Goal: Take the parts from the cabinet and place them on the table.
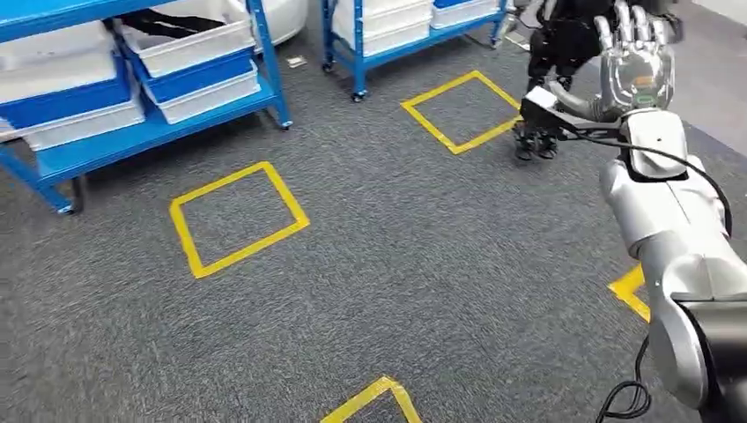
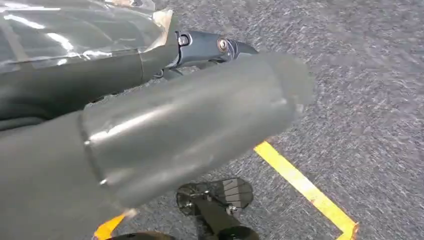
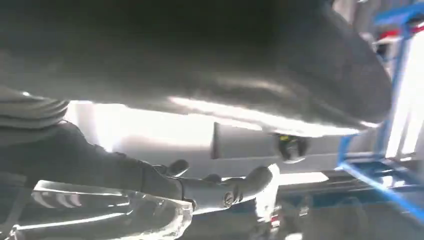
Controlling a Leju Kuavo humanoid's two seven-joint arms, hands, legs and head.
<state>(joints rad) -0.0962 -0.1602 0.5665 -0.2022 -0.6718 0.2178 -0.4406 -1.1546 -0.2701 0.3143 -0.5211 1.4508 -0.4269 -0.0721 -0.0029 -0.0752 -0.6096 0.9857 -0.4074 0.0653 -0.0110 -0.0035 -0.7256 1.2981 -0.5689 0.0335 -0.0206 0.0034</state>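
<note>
Head view: right robot hand (image 1: pixel 636 62) raised, fingers spread, empty; left robot hand (image 2: pixel 150 115) not in view, grip unclear.

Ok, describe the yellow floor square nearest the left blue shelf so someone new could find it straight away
Start at the blue shelf rack with white bins on the left of the head view. On the grey carpet just in front lies a complete yellow tape square. The other complete square sits further right, by the second rack.

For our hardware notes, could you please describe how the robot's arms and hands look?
The right arm has glossy silver shells with a black cable along it. The right hand has a clear casing and pale fingers. The left hand has a thick grey thumb under clear plastic.
</note>
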